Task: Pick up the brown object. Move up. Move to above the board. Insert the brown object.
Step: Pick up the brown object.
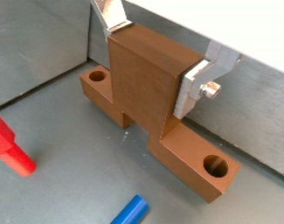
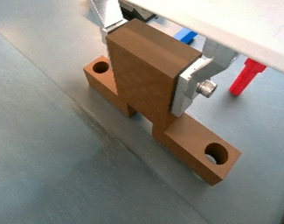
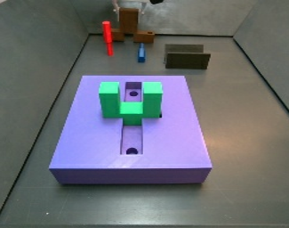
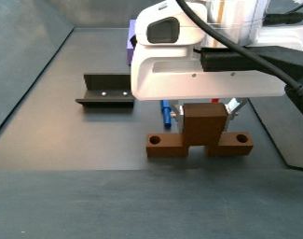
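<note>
Two silver fingers (image 1: 211,77) of the pincer (image 1: 155,54) are straddling the brown object's (image 2: 150,79) upright block, apparently pinching it; its long bar is lying flat on the surface (image 1: 45,114), far from the board (image 3: 132,142).
</note>
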Available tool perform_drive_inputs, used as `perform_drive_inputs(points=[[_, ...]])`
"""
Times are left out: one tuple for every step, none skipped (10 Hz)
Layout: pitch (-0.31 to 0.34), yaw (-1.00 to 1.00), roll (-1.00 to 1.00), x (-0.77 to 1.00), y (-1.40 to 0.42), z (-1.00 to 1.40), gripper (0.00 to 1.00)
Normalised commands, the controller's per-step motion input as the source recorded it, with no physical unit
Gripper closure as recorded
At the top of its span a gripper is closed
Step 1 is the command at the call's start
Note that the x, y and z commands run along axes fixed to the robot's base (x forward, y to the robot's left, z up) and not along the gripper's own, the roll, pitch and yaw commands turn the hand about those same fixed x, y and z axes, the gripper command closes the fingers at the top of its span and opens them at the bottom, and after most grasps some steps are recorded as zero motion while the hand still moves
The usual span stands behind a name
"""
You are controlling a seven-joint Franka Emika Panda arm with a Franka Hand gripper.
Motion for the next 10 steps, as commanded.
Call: perform_drive_inputs(points=[[0.000, 0.00, 0.00, 0.00, 0.00, 0.00, 1.00], [0.000, 0.00, 0.00, 0.00, 0.00, 0.00, 1.00], [0.000, 0.00, 0.00, 0.00, 0.00, 0.00, 1.00], [0.000, 0.00, 0.00, 0.00, 0.00, 0.00, 1.00], [0.000, 0.00, 0.00, 0.00, 0.00, 0.00, 1.00], [0.000, 0.00, 0.00, 0.00, 0.00, 0.00, 1.00], [0.000, 0.00, 0.00, 0.00, 0.00, 0.00, 1.00], [0.000, 0.00, 0.00, 0.00, 0.00, 0.00, 1.00], [0.000, 0.00, 0.00, 0.00, 0.00, 0.00, 1.00], [0.000, 0.00, 0.00, 0.00, 0.00, 0.00, 1.00]])
